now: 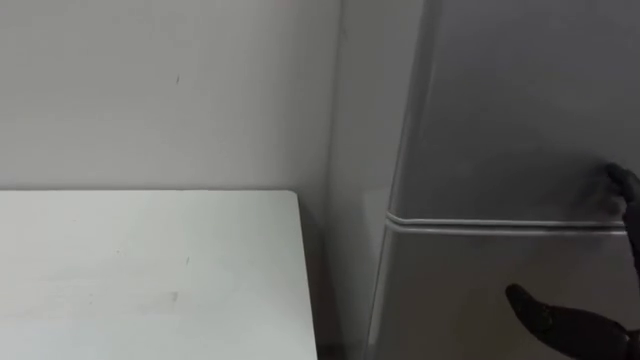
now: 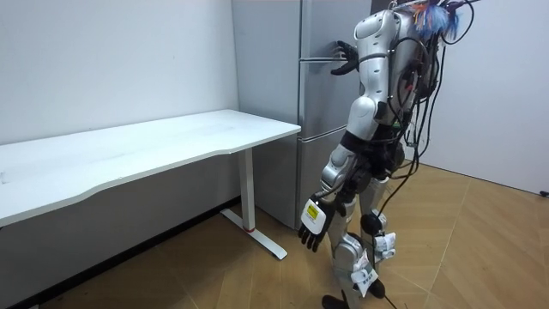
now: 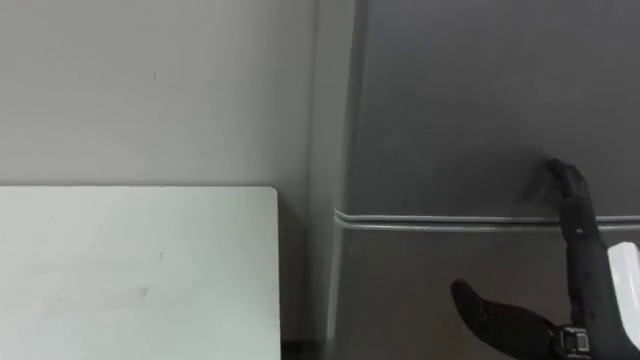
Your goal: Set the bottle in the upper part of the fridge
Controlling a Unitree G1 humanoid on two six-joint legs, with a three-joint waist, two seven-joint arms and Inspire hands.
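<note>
By fridge [image 3: 450, 100], right robot hand [image 3: 580, 240] spread; left robot hand [image 2: 312, 227] hangs (room view).

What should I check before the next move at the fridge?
1. Upper fridge door open: not ok, it is shut.
2. Right hand at the door: ok, straight fingers reach its face just above the seam.
3. Right hand gripping a door edge: not ok, it is open.
4. Left hand free: ok, it hangs open beside the leg.
5. Bottle in a hand: not ok, both hold nothing.
6. Bottle's location: cannot tell.
</note>
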